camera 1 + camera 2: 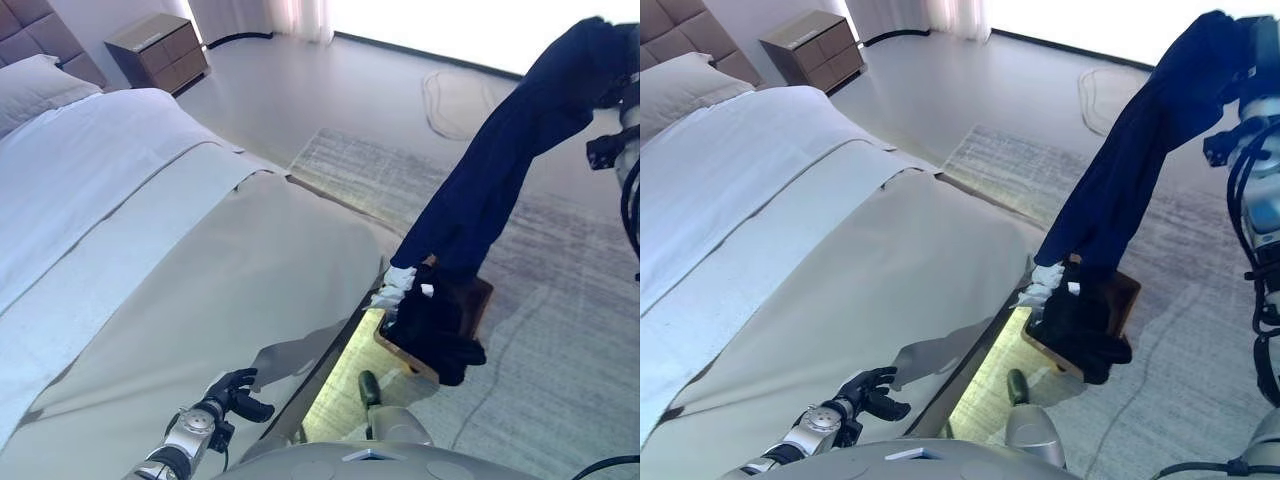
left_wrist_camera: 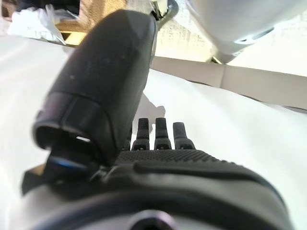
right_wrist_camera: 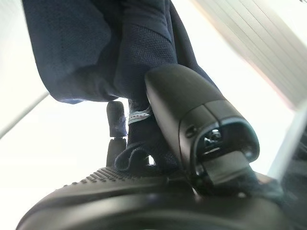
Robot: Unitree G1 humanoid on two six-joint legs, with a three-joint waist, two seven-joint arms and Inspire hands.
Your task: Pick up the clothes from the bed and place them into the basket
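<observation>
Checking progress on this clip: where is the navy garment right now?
The navy garment hangs from the raised right hand at the eye views' upper right, its lower end reaching down to the basket on the rug beside the bed.

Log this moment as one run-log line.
right hand: shut on long navy garment, raised | garment hem: hanging over brown basket beside bed | left hand: open, over bed
</observation>
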